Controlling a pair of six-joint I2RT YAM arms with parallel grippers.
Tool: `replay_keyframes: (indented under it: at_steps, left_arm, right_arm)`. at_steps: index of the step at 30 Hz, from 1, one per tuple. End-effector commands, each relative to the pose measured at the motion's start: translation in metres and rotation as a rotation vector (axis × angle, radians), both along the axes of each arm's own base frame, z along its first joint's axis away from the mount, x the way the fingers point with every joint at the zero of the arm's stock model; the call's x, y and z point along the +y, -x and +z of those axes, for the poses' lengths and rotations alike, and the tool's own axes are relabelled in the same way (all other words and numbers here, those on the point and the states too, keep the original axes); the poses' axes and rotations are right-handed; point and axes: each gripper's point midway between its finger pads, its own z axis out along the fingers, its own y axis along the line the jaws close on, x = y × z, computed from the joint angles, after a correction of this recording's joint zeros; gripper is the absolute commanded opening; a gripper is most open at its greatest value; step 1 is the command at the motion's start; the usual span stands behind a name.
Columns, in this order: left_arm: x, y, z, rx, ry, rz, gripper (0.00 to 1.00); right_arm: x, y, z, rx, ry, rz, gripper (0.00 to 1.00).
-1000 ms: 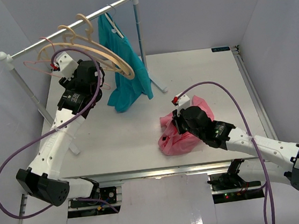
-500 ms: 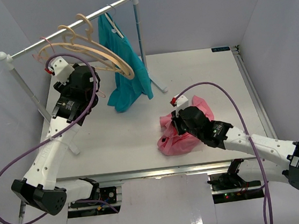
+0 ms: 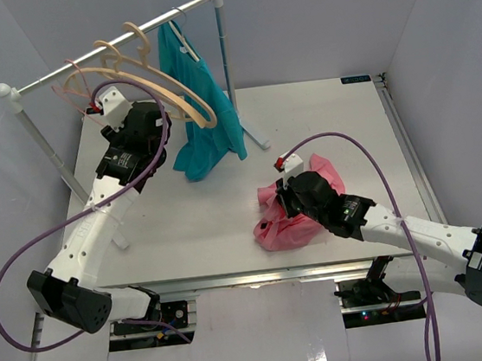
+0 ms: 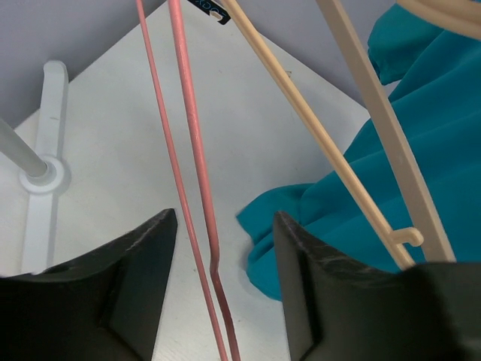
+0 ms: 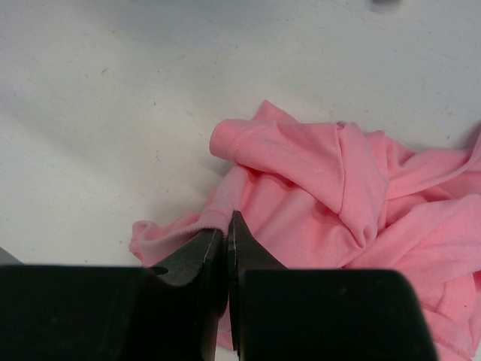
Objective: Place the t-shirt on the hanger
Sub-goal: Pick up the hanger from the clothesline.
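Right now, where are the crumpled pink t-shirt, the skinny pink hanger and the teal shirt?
crumpled salmon-pink fabric t-shirt [image 5: 301,162]: right wrist view, on its folded top layer.
thin pink hanger [image 4: 194,135]: left wrist view, on its thicker bar.
teal-blue shirt [image 3: 219,144]: top view, on its hanging body.

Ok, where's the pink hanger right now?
Left wrist view: the hanger hangs between the left gripper's open fingers, left of the tan wooden hangers, at the rail's left end.

Your left hand [image 4: 223,229] is spread wide, and the hanger [image 4: 197,165] runs its two thin pink wires down between the fingers. Right of it, tan wooden hangers [image 4: 318,135] slant across the teal shirt [image 4: 443,98]. The rack foot [image 4: 49,113] sits on the table [image 4: 120,150].
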Motion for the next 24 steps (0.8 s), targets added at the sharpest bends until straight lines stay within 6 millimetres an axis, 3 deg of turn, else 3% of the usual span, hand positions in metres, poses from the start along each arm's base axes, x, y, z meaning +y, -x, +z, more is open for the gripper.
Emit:
replay_keyframes:
  at_steps: [1, 5, 9, 13, 20, 24]
  left_arm:
    - [0.010, 0.008, 0.015, -0.025, 0.000, 0.028, 0.55]
    - [0.013, 0.016, 0.036, -0.059, -0.002, 0.009, 0.24]
    - [0.019, 0.024, 0.053, -0.078, -0.017, 0.005, 0.02]
    - [0.023, 0.032, 0.072, -0.105, -0.021, -0.003, 0.00]
    - [0.009, 0.044, 0.094, -0.125, 0.027, -0.135, 0.00]
    - [-0.001, 0.057, 0.074, -0.043, 0.069, -0.207, 0.00]
  right_arm:
    - [0.007, -0.004, 0.021, -0.041, -0.050, 0.009, 0.08]
    - [0.007, -0.004, 0.020, -0.040, -0.047, 0.009, 0.08]
    - [0.008, -0.005, 0.018, -0.034, -0.042, 0.009, 0.08]
    - [0.008, -0.005, 0.018, -0.034, -0.039, 0.008, 0.08]
    - [0.008, -0.005, 0.019, -0.037, -0.042, 0.006, 0.08]
    - [0.007, -0.006, 0.018, -0.036, -0.039, 0.002, 0.08]
